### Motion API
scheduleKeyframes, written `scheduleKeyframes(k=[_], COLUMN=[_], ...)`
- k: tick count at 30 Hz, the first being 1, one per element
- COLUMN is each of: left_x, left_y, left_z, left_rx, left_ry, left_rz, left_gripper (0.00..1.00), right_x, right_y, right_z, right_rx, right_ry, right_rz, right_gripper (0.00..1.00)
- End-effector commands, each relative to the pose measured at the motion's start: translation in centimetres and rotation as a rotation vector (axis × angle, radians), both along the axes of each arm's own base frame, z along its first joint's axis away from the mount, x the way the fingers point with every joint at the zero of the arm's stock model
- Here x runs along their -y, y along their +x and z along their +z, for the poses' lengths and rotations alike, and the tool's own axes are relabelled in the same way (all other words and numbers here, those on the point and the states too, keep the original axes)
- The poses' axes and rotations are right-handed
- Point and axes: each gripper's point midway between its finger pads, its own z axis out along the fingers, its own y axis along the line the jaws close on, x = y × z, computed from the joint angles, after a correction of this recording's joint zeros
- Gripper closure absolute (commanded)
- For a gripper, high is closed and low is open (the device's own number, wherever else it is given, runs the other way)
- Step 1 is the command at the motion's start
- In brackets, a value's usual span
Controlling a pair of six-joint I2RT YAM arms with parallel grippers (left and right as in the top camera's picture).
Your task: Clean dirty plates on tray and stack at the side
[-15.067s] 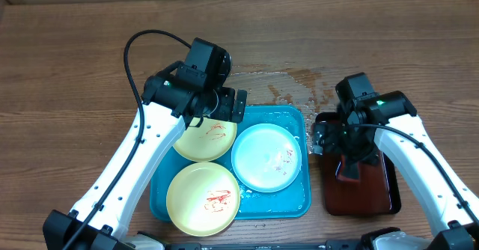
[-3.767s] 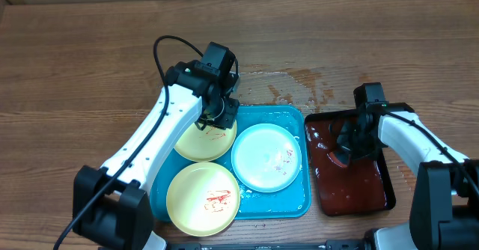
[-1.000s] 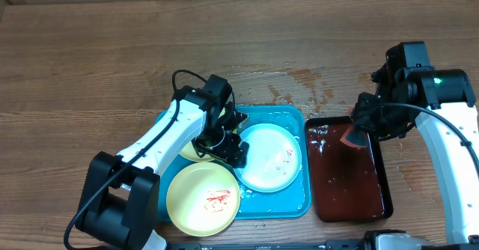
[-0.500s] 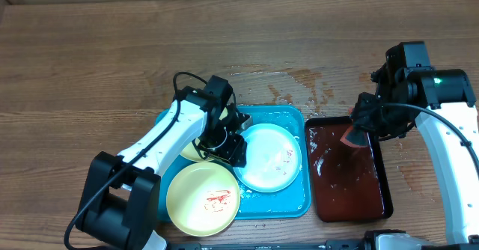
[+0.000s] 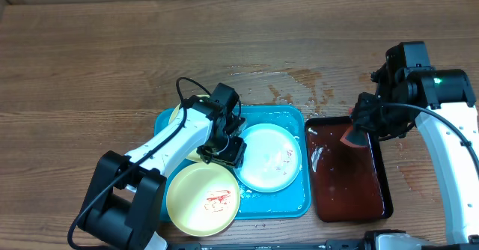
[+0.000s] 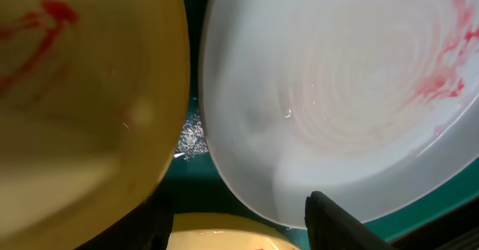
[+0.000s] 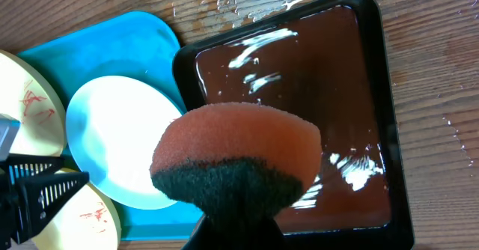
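Wooden surface (image 5: 90,55) is carrying the turquoise tray (image 5: 278,117), with all three smeared dishes lying in it. Left pincer (image 5: 227,150) is sitting half apart at the left rim of the white plate (image 5: 269,156), beside the yellow plates (image 5: 203,199); can't tell if it's gripping. Right pincer (image 5: 363,126) is clamping a sponge (image 7: 236,149) above the wet dark tray (image 5: 348,186).

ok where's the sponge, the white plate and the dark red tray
sponge (image 7: 236,134), right wrist view, on its orange foam
white plate (image 5: 268,157), overhead view, middle of its face
dark red tray (image 5: 348,186), overhead view, bare wet floor
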Motion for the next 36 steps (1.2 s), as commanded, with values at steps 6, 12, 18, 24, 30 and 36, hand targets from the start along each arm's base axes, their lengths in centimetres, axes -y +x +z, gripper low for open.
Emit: scheduleKeyframes(k=[6,12,18,24,30,36], left_x=[0.2,0.6,1.0,0.4,0.7,0.8], left_y=[0.9,-0.4,-0.7,0.3,1.2,2.3], left_z=[-0.8,-2.7,-3.8,-4.0,-4.1,-4.1], left_rx=[0.010,-0.049,-0.067,-0.026,-0.001,0.034], left_ry=[0.030,0.066,0.081,0.118,0.114,0.119], left_rz=[0.116,0.082,0.068,0.118,0.179,0.253], left_gripper=[0.51,0.58,0.96,0.96,0.96,0.96], right_x=[0.0,0.0,0.0,0.1,0.2,-0.1], right_y=[0.4,0.4,0.3,-0.1,-1.1,-3.8], right_z=[1.5,1.5,1.5,1.1,-2.4,-9.0], right_rx=[0.058,0.057,0.054,0.030,-0.051,-0.170], right_ry=[-0.004,-0.004,-0.004,-0.003,-0.003,0.016], right_rz=[0.006,0.006,0.006,-0.027,-0.103,-0.158], right_gripper=[0.96,0.96,0.96,0.96,0.96,0.96])
